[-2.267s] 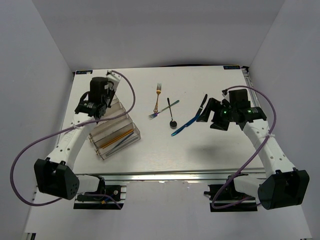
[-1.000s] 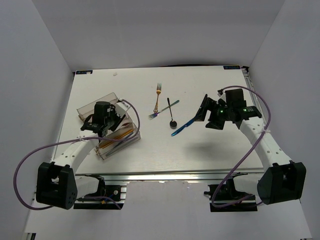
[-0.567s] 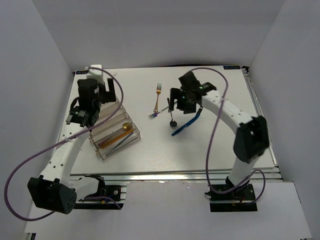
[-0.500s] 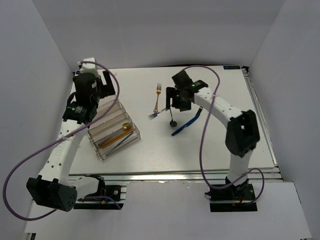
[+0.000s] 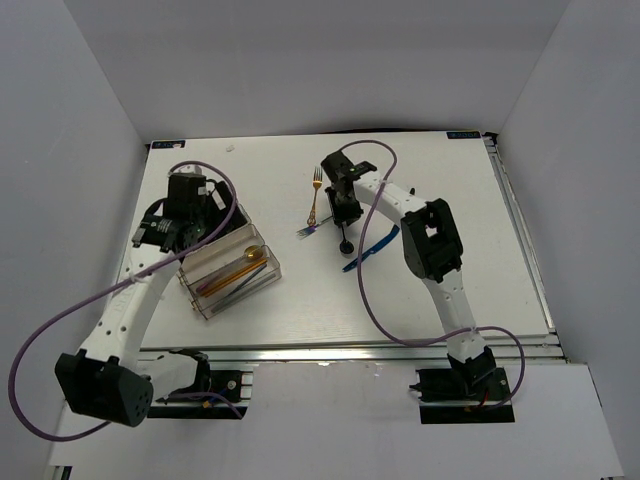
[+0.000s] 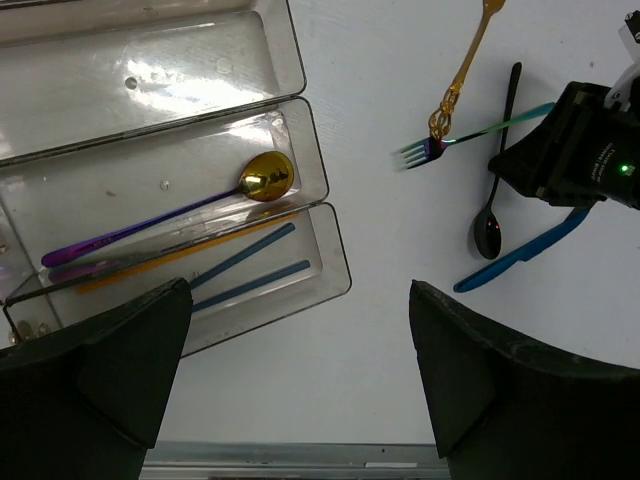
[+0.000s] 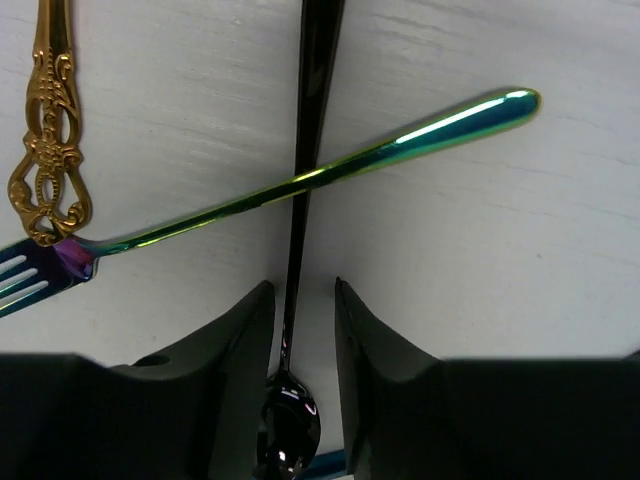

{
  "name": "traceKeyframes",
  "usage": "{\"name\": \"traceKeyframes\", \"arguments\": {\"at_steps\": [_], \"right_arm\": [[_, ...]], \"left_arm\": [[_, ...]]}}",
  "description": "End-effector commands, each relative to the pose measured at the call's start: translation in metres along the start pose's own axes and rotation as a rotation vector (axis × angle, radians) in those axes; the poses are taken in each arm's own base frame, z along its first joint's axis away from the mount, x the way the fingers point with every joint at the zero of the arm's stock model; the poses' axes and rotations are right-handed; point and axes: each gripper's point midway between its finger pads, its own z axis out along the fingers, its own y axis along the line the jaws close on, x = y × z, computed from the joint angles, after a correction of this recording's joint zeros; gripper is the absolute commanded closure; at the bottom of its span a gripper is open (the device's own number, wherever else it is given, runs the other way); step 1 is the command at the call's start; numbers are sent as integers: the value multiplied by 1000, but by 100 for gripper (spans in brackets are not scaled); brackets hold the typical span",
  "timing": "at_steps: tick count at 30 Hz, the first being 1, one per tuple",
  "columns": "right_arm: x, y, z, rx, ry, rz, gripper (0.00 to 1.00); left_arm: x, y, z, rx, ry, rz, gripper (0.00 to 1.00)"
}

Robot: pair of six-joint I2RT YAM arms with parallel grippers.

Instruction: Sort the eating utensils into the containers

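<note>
1. Right gripper: jaws parted, straddling the black spoon, whose handle runs lengthwise between them.
2. Just beyond, the iridescent fork crosses that handle.
3. Left gripper, spread wide, hovers above the tray, farther off.

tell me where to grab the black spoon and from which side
Grip the black spoon by its thin handle, between its bowl and where the iridescent fork crosses it, from straight above: it lies flat, and the open right gripper straddles that stretch.
</note>
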Motion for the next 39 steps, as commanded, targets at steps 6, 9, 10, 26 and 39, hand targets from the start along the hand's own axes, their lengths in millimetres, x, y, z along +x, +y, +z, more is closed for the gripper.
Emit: {"name": "traceKeyframes", "arguments": {"at_steps": [6,9,10,26,39], "right_arm": [[44,-8,30,33,125,-18,85],[56,-12,30,42,154,-12,96],[56,-11,27,42,153,-7,98],[31,-13,-94,-75,109,121,100],[72,-46,-150,0,108,119,100]], "left_arm": [[-36,20,-45,-141,-176,-160,2],[-50,16,-57,-131,-222,-193,2],[-51,10,-58,-105,-215,-177,2],[-45,-35,-44,83,-70,-78,2],[-36,-55,-44,195,-28,-90,2]]}}
